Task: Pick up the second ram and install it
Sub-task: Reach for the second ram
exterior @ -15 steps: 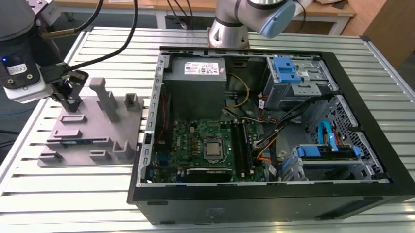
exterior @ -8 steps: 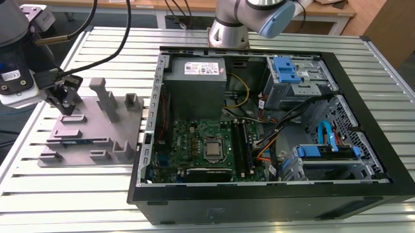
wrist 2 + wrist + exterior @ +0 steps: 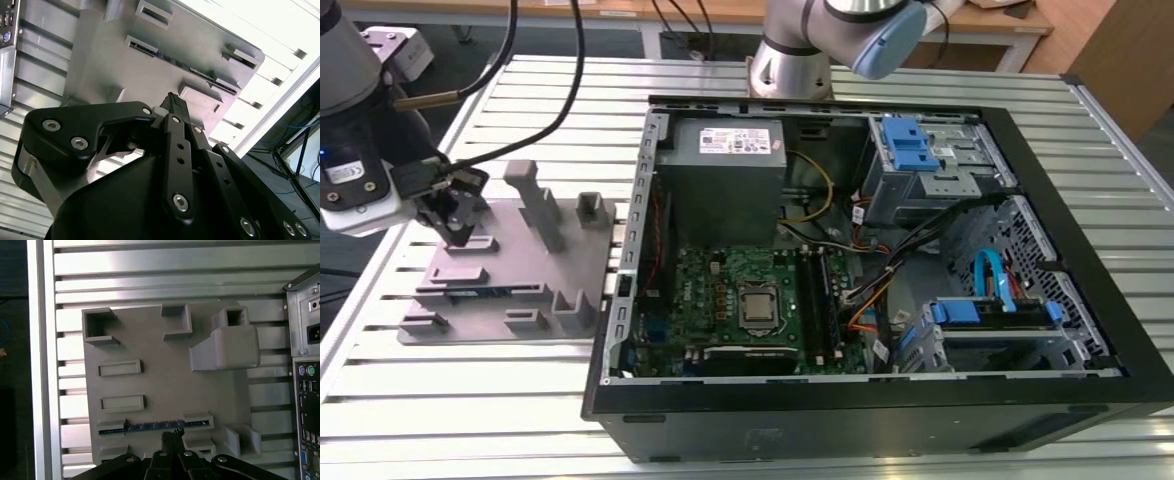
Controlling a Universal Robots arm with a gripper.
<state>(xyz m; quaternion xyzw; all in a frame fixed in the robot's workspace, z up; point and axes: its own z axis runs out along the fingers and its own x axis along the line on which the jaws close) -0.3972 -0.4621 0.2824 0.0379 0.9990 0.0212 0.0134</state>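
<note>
The second ram (image 3: 155,426) is a thin dark blue stick standing on its edge in slots of the grey holder tray (image 3: 165,375). The second wrist view shows the ram (image 3: 192,69) as a dark strip across the tray. In the exterior view the ram (image 3: 483,292) sits low on the tray (image 3: 520,290), to the left of the open computer case (image 3: 854,250). My gripper (image 3: 456,238) hovers over the tray's far left part, above the stick and apart from it. Its black fingertips (image 3: 172,436) are pressed together with nothing between them, and the gripper (image 3: 172,99) points down at the tray.
Upright blocks (image 3: 540,200) rise from the tray beside my gripper. The case holds a motherboard (image 3: 747,300) with long slots (image 3: 821,295) right of the processor, loose cables (image 3: 894,250) and blue drive brackets (image 3: 907,140). Its back panel (image 3: 305,365) lies close to the tray.
</note>
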